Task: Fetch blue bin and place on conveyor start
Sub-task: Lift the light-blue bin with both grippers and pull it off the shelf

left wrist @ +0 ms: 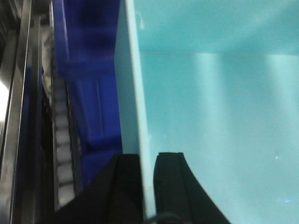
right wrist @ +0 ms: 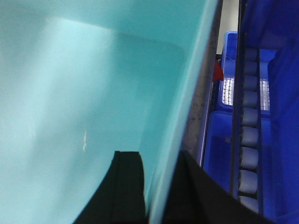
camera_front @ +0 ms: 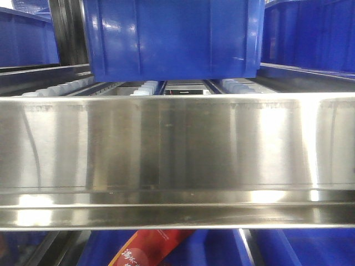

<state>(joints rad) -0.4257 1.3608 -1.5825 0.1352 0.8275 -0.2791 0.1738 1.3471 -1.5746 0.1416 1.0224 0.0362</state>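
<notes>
At the bottom of the left wrist view, the left gripper is pinching a wall of the blue bin, one finger on each side; the right gripper is clamping a bin wall likewise. Beyond the bin, a roller track is running beside a dark blue crate. In the front view, a steel shelf edge is filling the frame, a second crate sitting at upper centre.

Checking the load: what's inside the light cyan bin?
Both wrist views show only bare floor inside the blue bin; patches behind the left claw and right claw are covered.
</notes>
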